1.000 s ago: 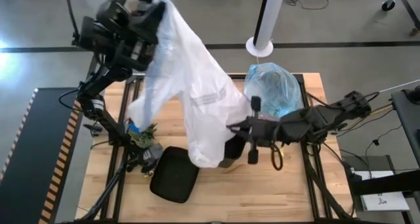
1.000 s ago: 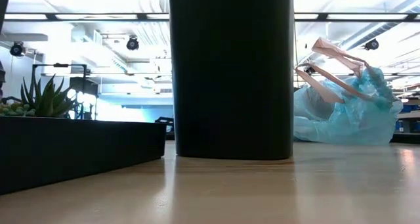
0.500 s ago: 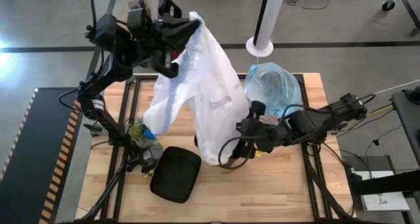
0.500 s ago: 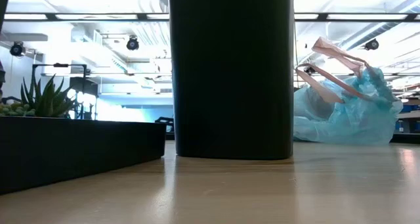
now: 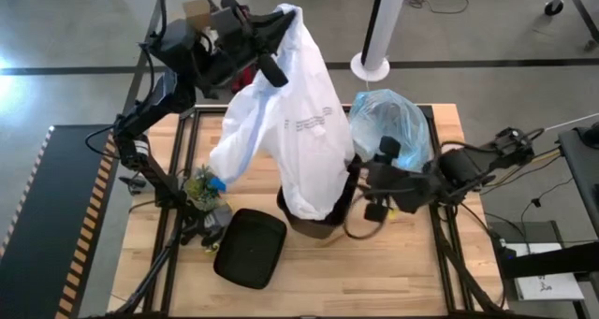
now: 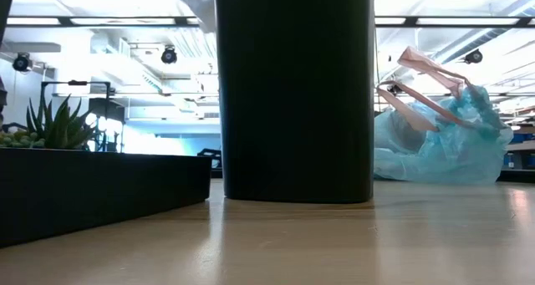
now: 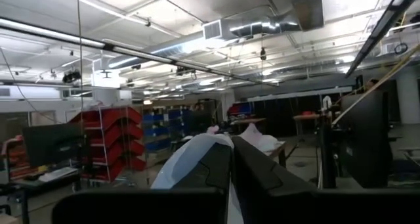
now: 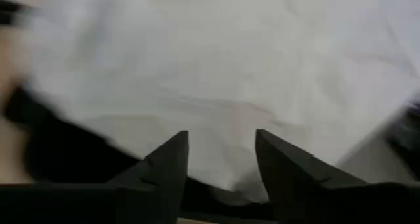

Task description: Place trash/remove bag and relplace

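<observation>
Hanging from the left gripper (image 5: 271,50), whose fingers are pinched shut on its top, a white translucent plastic bag (image 5: 295,123) drapes down with its bottom end in the mouth of the black bin (image 5: 323,221). The right gripper (image 8: 220,159) sits just beside that bin, its fingers (image 8: 167,165) apart with nothing between them, facing the white plastic. The bag (image 5: 388,124), a crinkly light-blue liner, lies bunched on the table (image 5: 374,282) behind the right arm, well clear of both grippers.
</observation>
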